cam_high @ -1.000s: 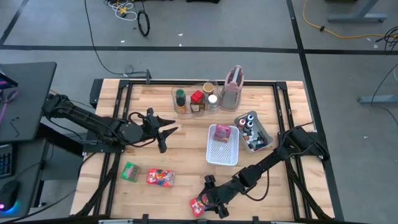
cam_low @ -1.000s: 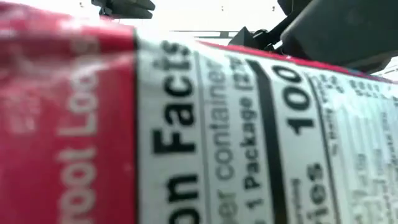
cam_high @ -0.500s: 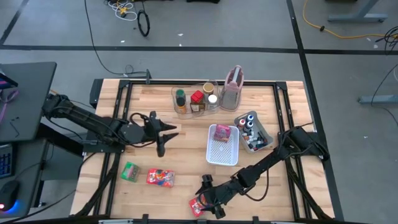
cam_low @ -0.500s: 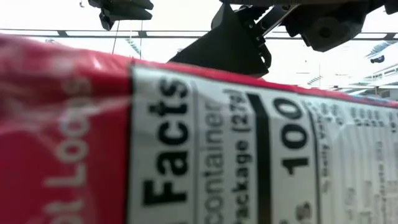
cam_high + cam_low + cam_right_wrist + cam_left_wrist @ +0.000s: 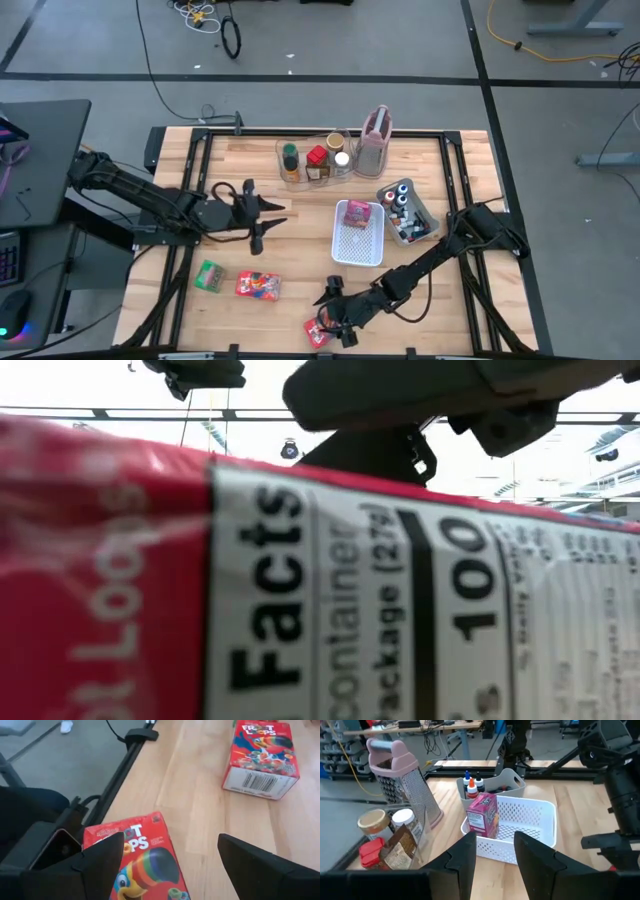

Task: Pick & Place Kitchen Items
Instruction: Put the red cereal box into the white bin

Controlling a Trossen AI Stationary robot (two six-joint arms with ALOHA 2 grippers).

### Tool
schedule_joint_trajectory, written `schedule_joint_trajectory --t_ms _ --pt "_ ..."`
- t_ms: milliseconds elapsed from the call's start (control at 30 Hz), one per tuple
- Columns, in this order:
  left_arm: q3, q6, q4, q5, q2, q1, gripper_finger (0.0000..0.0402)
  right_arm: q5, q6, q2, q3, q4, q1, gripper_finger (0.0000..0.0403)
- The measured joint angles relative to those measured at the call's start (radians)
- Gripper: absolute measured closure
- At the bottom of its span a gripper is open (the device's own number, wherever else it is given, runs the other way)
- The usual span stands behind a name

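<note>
Wooden table point(image 5: 300, 250), near edge: red cereal box point(image 5: 318, 331) lies flat, my right gripper point(image 5: 330, 318) spread wide over it for a grasp; left gripper point(image 5: 262, 212) waits mid-table, half-open, empty.

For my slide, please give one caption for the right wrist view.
Open right pincer poised over a red Froot Loops box at the table edge; a second box lies farther off.

Pale striped wood on the bench point(image 5: 300, 215). Red cereal boxes point(image 5: 261, 759) printed with a rainbow-beaked toucan. Pink carton point(image 5: 483, 815) in white mesh basket point(image 5: 530, 827). Green packet point(image 5: 208, 275). Dusty-pink grater point(image 5: 402, 780).
</note>
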Motion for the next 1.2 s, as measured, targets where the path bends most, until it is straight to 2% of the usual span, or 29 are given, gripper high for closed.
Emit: schedule_joint_trajectory --t_ms 200,433,633,833,1033,1200 --pt "0.000 0.085 0.000 -0.001 0.000 0.000 0.0260 0.001 0.046 -0.001 0.000 0.009 0.004 0.0071" --pt "0.000 0.181 0.000 -0.001 0.000 0.000 0.0260 0.076 -0.072 -0.001 0.000 0.052 0.023 0.0071" --pt "0.000 0.248 0.000 -0.002 0.000 0.000 0.0260 0.043 -0.045 -0.001 0.000 0.062 0.034 0.0064" --pt "0.000 0.301 0.000 -0.003 0.000 0.000 0.0260 0.039 -0.045 -0.001 0.000 0.050 0.043 0.0010" --pt "0.000 0.340 0.000 -0.003 0.000 0.000 0.0260 0.001 -0.009 -0.001 0.000 0.022 0.043 0.0021" --pt "0.000 0.372 0.000 -0.003 0.000 0.000 0.0260 -0.034 0.039 0.017 0.000 0.008 0.043 0.0007"
